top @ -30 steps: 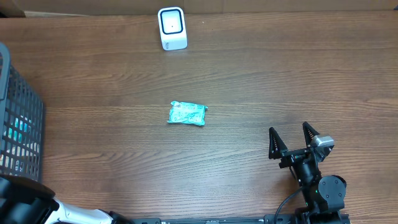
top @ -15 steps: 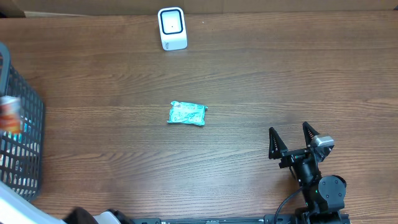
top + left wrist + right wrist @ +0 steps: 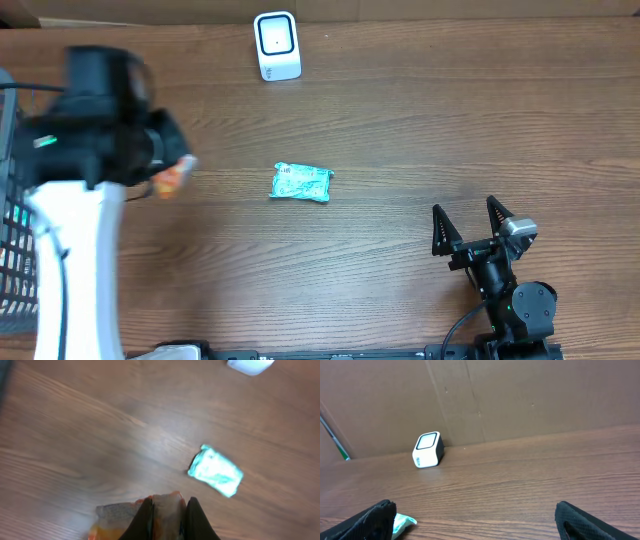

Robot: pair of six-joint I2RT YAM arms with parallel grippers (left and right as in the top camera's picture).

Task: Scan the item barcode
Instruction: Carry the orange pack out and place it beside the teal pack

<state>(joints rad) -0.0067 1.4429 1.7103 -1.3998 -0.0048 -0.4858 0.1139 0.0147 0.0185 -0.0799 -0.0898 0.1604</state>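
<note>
A dark wood-grain table (image 3: 420, 130) carries a white scanner (image 3: 277, 45), standing near its far edge. A teal packet (image 3: 301, 184) lies flat near the middle, well apart from the scanner. A dark wire basket (image 3: 12, 260) sits at the left edge.

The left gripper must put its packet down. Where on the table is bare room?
Bare wood lies between the scanner and the teal packet, and widely right of both, up to the right gripper. Crowded at the left: basket, left gripper with its orange packet.
</note>
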